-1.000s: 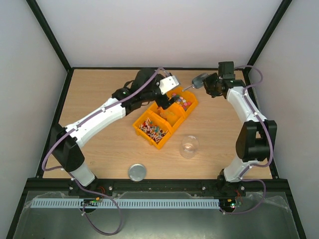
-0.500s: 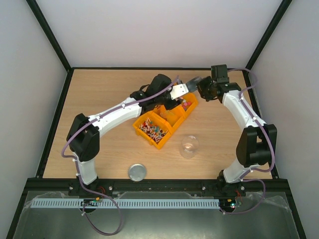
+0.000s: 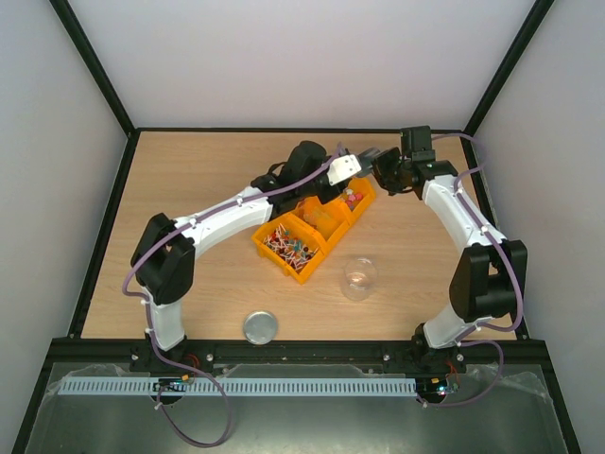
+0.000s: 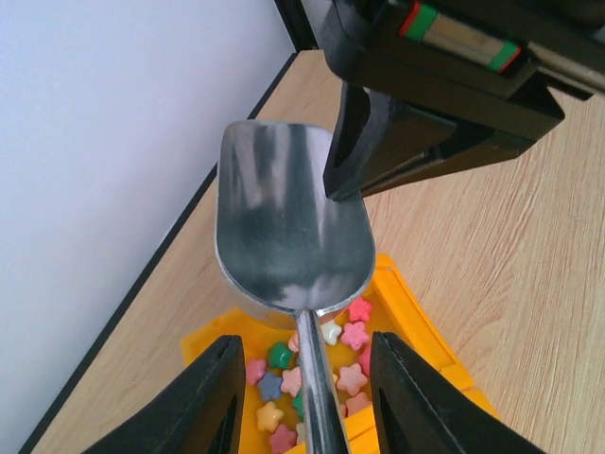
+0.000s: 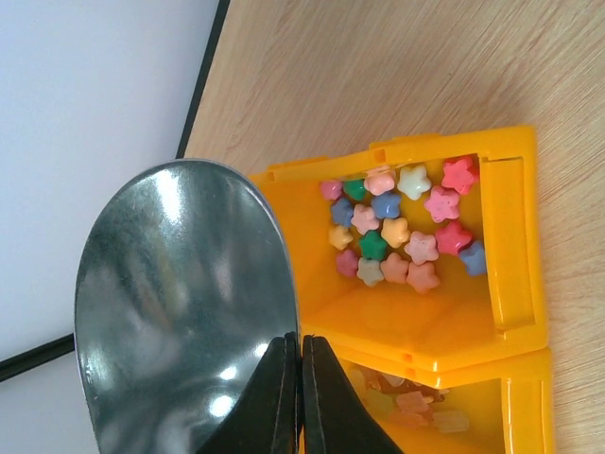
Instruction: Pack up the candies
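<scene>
Tool handover: the right claw [image 5: 296, 355] is clamping the metal scoop [image 4: 284, 227] by its bowl while the open left claw [image 4: 304, 348] is straddling its handle. The candies [image 3: 288, 246] are lying in the yellow bin's [image 3: 304, 275] far-right compartment. Next, the left claw should probably close before the right claw releases.

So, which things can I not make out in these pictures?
Top view: the scoop is mostly hidden between the left hand and the right hand.
Left wrist view: the bottom edge cuts off the scoop's handle end.
Top view: the candies are too small to count.
Top view: the clear jar is too small to show any contents.
Right wrist view: the middle compartment of the yellow bin is cut by the bottom edge.
</scene>
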Controlling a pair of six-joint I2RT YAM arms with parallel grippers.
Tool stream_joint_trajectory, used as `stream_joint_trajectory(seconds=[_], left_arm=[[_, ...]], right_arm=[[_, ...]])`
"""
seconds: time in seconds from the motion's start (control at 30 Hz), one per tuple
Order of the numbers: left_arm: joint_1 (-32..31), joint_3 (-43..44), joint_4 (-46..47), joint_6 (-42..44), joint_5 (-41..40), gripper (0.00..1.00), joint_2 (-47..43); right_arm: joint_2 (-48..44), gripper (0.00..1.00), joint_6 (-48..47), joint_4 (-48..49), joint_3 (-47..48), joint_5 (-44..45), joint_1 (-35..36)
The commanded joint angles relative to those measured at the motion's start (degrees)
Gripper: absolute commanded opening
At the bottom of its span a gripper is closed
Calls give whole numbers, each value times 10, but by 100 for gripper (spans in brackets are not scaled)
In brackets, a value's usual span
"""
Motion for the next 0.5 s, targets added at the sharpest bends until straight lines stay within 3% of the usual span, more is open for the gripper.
stream_joint_trajectory(seconds=[0.0,0.47], left_arm=[[-3,-12,30,3,-6,38,12],[-1,-21,44,17,-3,28,14]], right_arm=[[-20,2,16,4,-6,-19,4],[-13,1,20,8,-8,-42,4]])
